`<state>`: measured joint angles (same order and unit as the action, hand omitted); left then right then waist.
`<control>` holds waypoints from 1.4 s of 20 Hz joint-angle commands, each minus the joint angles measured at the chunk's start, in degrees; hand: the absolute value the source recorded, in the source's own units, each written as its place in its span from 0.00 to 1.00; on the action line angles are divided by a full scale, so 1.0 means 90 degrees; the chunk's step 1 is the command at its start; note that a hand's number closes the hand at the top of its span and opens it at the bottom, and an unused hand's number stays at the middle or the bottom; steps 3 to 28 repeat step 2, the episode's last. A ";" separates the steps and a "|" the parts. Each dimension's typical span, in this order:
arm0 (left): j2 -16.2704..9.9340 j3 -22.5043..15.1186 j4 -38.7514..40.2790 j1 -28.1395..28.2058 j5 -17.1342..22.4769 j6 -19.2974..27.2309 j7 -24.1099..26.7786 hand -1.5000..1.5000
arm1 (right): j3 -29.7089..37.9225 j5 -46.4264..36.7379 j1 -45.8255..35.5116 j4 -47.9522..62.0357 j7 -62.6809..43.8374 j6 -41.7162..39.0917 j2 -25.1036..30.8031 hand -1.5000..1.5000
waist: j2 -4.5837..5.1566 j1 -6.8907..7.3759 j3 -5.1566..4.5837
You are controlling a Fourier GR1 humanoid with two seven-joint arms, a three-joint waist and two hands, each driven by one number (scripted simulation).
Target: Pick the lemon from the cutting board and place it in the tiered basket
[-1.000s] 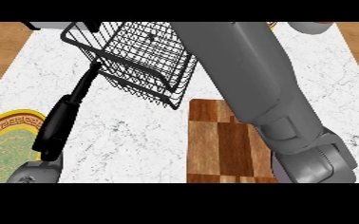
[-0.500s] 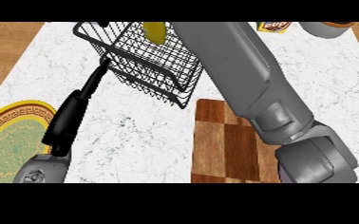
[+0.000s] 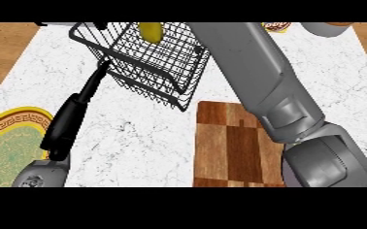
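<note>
The yellow lemon (image 3: 150, 32) shows at the top edge of the view, inside the outline of the black wire tiered basket (image 3: 147, 63); its upper part is cut off. My right forearm (image 3: 251, 73) runs from the lower right up past the basket's right side, and its hand lies beyond the top edge, unseen. I cannot tell whether anything holds the lemon. The wooden cutting board (image 3: 233, 148) lies bare at the lower middle, partly under that forearm. My left hand (image 3: 72, 114) rests open at the left, its straight fingers pointing up towards the basket's lower left corner.
A yellow-rimmed green plate (image 3: 16, 143) lies at the left edge, beside my left hand. A small yellow package with red lettering (image 3: 276, 26) and a pale round object (image 3: 328, 29) sit at the top right. White marble counter lies between the basket and the board.
The basket, board and plate have hardly moved in the view. The lemon, unseen at first, now shows at the basket's top. My left hand keeps its pose.
</note>
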<state>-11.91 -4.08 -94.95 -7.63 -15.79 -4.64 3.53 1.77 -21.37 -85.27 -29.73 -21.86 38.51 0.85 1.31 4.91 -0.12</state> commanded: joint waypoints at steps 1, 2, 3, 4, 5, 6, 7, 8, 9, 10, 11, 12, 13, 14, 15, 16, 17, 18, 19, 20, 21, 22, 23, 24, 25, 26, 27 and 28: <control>-0.0056 0.0160 0.0098 0.0125 -0.0084 0.0130 0.0030 0.50 | 0.0197 -0.0190 -0.0006 0.0230 -0.0026 0.0805 0.0336 0.00 | -0.0077 -0.0310 0.0004; 0.0039 0.0135 0.0106 0.0203 0.0013 0.0101 -0.0029 0.50 | 0.0348 -0.0097 -0.0233 0.0203 -0.0354 0.0576 0.0713 0.00 | -0.0106 -0.0387 0.0006; 0.0039 0.0135 0.0106 0.0203 0.0013 0.0101 -0.0029 0.50 | 0.0348 -0.0097 -0.0233 0.0203 -0.0354 0.0576 0.0713 0.00 | -0.0106 -0.0387 0.0006; 0.0039 0.0135 0.0106 0.0203 0.0013 0.0101 -0.0029 0.50 | 0.0348 -0.0097 -0.0233 0.0203 -0.0354 0.0576 0.0713 0.00 | -0.0106 -0.0387 0.0006; 0.0039 0.0135 0.0106 0.0203 0.0013 0.0101 -0.0029 0.50 | 0.0348 -0.0097 -0.0233 0.0203 -0.0354 0.0576 0.0713 0.00 | -0.0106 -0.0387 0.0006; 0.0039 0.0135 0.0106 0.0203 0.0013 0.0101 -0.0029 0.50 | 0.0348 -0.0097 -0.0233 0.0203 -0.0354 0.0576 0.0713 0.00 | -0.0106 -0.0387 0.0006; 0.0039 0.0135 0.0106 0.0203 0.0013 0.0101 -0.0029 0.50 | 0.0348 -0.0097 -0.0233 0.0203 -0.0354 0.0576 0.0713 0.00 | -0.0106 -0.0387 0.0006; 0.0039 0.0135 0.0106 0.0203 0.0013 0.0101 -0.0029 0.50 | 0.0348 -0.0097 -0.0233 0.0203 -0.0354 0.0576 0.0713 0.00 | -0.0106 -0.0387 0.0006; 0.0039 0.0135 0.0106 0.0203 0.0013 0.0101 -0.0029 0.50 | 0.0348 -0.0097 -0.0233 0.0203 -0.0354 0.0576 0.0713 0.00 | -0.0106 -0.0387 0.0006; 0.0039 0.0135 0.0106 0.0203 0.0013 0.0101 -0.0029 0.50 | 0.0348 -0.0097 -0.0233 0.0203 -0.0354 0.0576 0.0713 0.00 | -0.0106 -0.0387 0.0006; 0.0039 0.0135 0.0106 0.0203 0.0013 0.0101 -0.0029 0.50 | 0.0348 -0.0097 -0.0233 0.0203 -0.0354 0.0576 0.0713 0.00 | -0.0106 -0.0387 0.0006; 0.0039 0.0135 0.0106 0.0203 0.0013 0.0101 -0.0029 0.50 | 0.0348 -0.0097 -0.0233 0.0203 -0.0354 0.0576 0.0713 0.00 | -0.0106 -0.0387 0.0006; 0.0039 0.0135 0.0106 0.0203 0.0013 0.0101 -0.0029 0.50 | 0.0348 -0.0097 -0.0233 0.0203 -0.0354 0.0576 0.0713 0.00 | -0.0106 -0.0387 0.0006; 0.0039 0.0135 0.0106 0.0203 0.0013 0.0101 -0.0029 0.50 | 0.0348 -0.0097 -0.0233 0.0203 -0.0354 0.0576 0.0713 0.00 | -0.0106 -0.0387 0.0006; 0.0039 0.0135 0.0106 0.0203 0.0013 0.0101 -0.0029 0.50 | 0.0348 -0.0097 -0.0233 0.0203 -0.0354 0.0576 0.0713 0.00 | -0.0106 -0.0387 0.0006; 0.0039 0.0135 0.0106 0.0203 0.0013 0.0101 -0.0029 0.50 | 0.0348 -0.0097 -0.0233 0.0203 -0.0354 0.0576 0.0713 0.00 | -0.0106 -0.0387 0.0006; 0.0039 0.0135 0.0106 0.0203 0.0013 0.0101 -0.0029 0.50 | 0.0348 -0.0097 -0.0233 0.0203 -0.0354 0.0576 0.0713 0.00 | -0.0106 -0.0387 0.0006; 0.0039 0.0135 0.0106 0.0203 0.0013 0.0101 -0.0029 0.50 | 0.0348 -0.0097 -0.0233 0.0203 -0.0354 0.0576 0.0713 0.00 | -0.0106 -0.0387 0.0006; 0.0039 0.0135 0.0106 0.0203 0.0013 0.0101 -0.0029 0.50 | 0.0348 -0.0097 -0.0233 0.0203 -0.0354 0.0576 0.0713 0.00 | -0.0106 -0.0387 0.0006; 0.0039 0.0135 0.0106 0.0203 0.0013 0.0101 -0.0029 0.50 | 0.0348 -0.0097 -0.0233 0.0203 -0.0354 0.0576 0.0713 0.00 | -0.0106 -0.0387 0.0006; 0.0039 0.0135 0.0106 0.0203 0.0013 0.0101 -0.0029 0.50 | 0.0348 -0.0097 -0.0233 0.0203 -0.0354 0.0576 0.0713 0.00 | -0.0106 -0.0387 0.0006; 0.0039 0.0135 0.0106 0.0203 0.0013 0.0101 -0.0029 0.50 | 0.0348 -0.0097 -0.0233 0.0203 -0.0354 0.0576 0.0713 0.00 | -0.0106 -0.0387 0.0006; 0.0039 0.0135 0.0106 0.0203 0.0013 0.0101 -0.0029 0.50 | 0.0348 -0.0097 -0.0233 0.0203 -0.0354 0.0576 0.0713 0.00 | -0.0106 -0.0387 0.0006; 0.0039 0.0135 0.0106 0.0203 0.0013 0.0101 -0.0029 0.50 | 0.0348 -0.0097 -0.0233 0.0203 -0.0354 0.0576 0.0713 0.00 | -0.0106 -0.0387 0.0006; 0.0039 0.0135 0.0106 0.0203 0.0013 0.0101 -0.0029 0.50 | 0.0348 -0.0097 -0.0233 0.0203 -0.0354 0.0576 0.0713 0.00 | -0.0106 -0.0387 0.0006; 0.0039 0.0135 0.0106 0.0203 0.0013 0.0101 -0.0029 0.50 | 0.0348 -0.0097 -0.0233 0.0203 -0.0354 0.0576 0.0713 0.00 | -0.0106 -0.0387 0.0006; 0.0039 0.0135 0.0106 0.0203 0.0013 0.0101 -0.0029 0.50 | 0.0348 -0.0097 -0.0233 0.0203 -0.0354 0.0576 0.0713 0.00 | -0.0106 -0.0387 0.0006; 0.0039 0.0135 0.0106 0.0203 0.0013 0.0101 -0.0029 0.50 | 0.0348 -0.0097 -0.0233 0.0203 -0.0354 0.0576 0.0713 0.00 | -0.0106 -0.0387 0.0006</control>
